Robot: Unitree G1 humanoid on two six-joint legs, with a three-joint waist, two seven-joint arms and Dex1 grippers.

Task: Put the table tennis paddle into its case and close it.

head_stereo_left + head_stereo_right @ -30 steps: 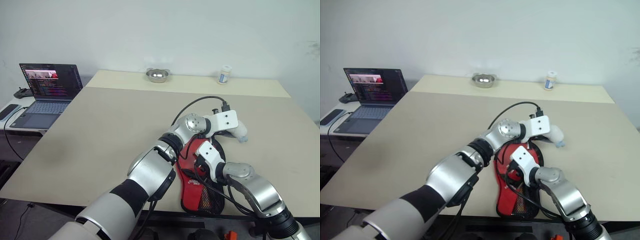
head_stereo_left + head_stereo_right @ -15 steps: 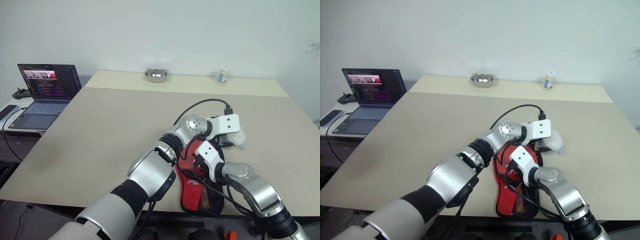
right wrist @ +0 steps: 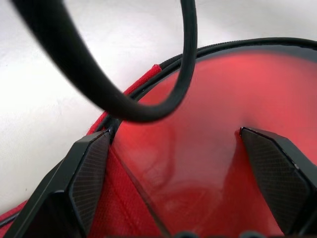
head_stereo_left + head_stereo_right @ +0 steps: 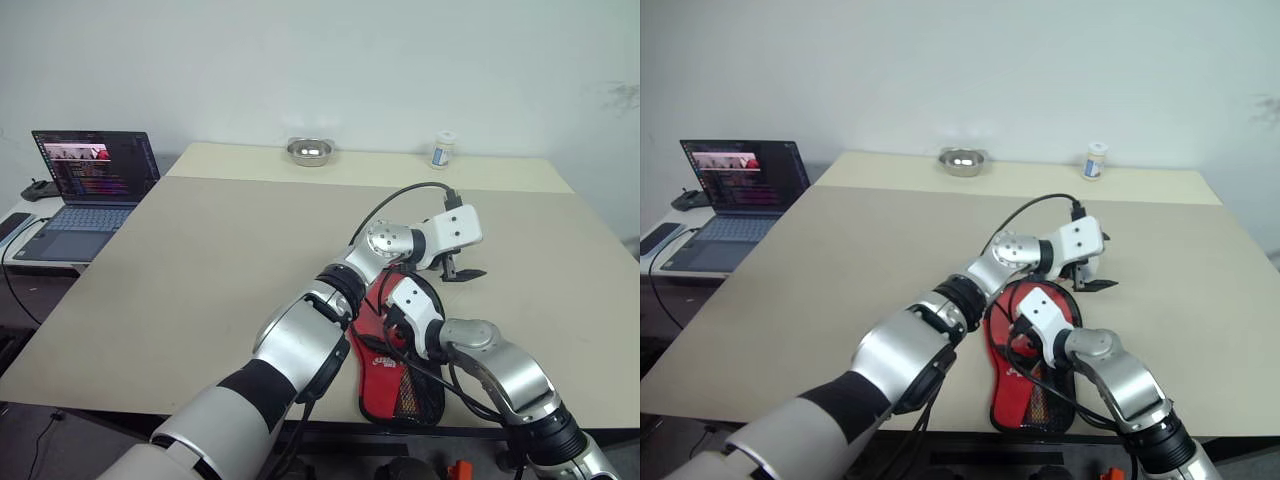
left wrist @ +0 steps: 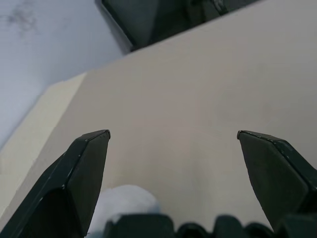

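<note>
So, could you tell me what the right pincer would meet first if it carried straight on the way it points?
Most likely the case: the open right pincer points right at its red face, close ahead, though exact depth is hard to judge.

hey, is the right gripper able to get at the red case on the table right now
Probably yes. The right gripper is open and sits right over the case, whose red face lies just between its fingers. A black cable crosses in front and might snag.
</note>
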